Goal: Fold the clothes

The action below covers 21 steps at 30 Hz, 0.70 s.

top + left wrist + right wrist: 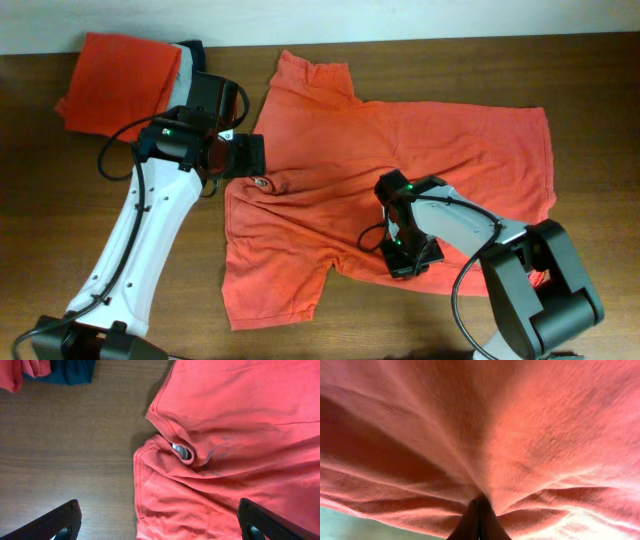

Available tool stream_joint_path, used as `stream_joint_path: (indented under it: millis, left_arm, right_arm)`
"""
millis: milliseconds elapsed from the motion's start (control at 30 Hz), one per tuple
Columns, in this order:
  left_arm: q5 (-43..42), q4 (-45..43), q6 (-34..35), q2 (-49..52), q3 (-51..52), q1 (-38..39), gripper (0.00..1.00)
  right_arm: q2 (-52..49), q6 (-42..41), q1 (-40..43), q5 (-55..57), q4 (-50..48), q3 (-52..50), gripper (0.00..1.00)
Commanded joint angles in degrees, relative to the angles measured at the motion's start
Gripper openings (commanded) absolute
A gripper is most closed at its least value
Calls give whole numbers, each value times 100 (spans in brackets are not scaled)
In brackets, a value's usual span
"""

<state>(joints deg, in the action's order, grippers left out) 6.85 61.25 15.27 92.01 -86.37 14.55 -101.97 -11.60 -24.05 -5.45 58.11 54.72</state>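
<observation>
- Overhead view shows the shirt (400, 140) spread in the middle of the table (40, 200). Its neck is toward the upper left of the frame, no lettering shows, and there are creases near its left edge.
- On the lower middle of the shirt sits the right gripper (412, 258). In the right wrist view its 2 fingers (470, 525) are pressed together with a ridge of cloth caught between them.
- Over the shirt's left edge hangs the left gripper (248, 155). In the left wrist view its 2 fingers (60, 522) are wide apart and hold nothing.
- Risk 1: the pinch looks small and sits at the lower edge of the cloth. With a fast lift I think the cloth may slip out, or only 1 layer may rise and the fold come out uneven.
- Risk 2: nothing holds the left side down, so a pull from the right arm may drag the whole shirt and deepen the creases.
- Risk 3: a small grey thing (182, 451) lies in the bunched fold below the left gripper, and I cannot tell what it is. Fingers closing there may take the bunch and not a flat edge.
- Risk 4: the orange pile (115, 65) and the navy garment (65, 370) lie near, at the upper left. A wide swing of the left arm may push them.
</observation>
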Motion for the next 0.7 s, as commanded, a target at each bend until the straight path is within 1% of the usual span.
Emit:
stream_joint_path:
  millis: [0, 100, 200, 367, 433, 567, 667]
  left_arm:
    - [-61, 85, 59, 9, 243, -9, 99]
    - [-66, 175, 179, 9, 424, -9, 99]
    - [-278, 282, 208, 9, 612, -9, 99]
    - [-481, 616, 208, 9, 669, -9, 99]
    - [-577, 905, 205, 9, 673, -9, 99]
    - [-1056, 1200, 179, 11, 723, -9, 99]
    - [-1305, 1191, 136, 11, 962, -9, 99]
  right_arm:
    - [-138, -140, -26, 9, 179, -181, 4]
    - [-138, -142, -26, 4, 264, -302, 4]
    - [-138, -140, -26, -13, 267, -409, 4]
    - [-2, -142, -24, -13, 352, -122, 5]
    - [164, -136, -22, -7, 654, 367, 17]
    - [468, -140, 52, 87, 1165, 1169, 20]
    - [741, -269, 372, 164, 1362, 1423, 21]
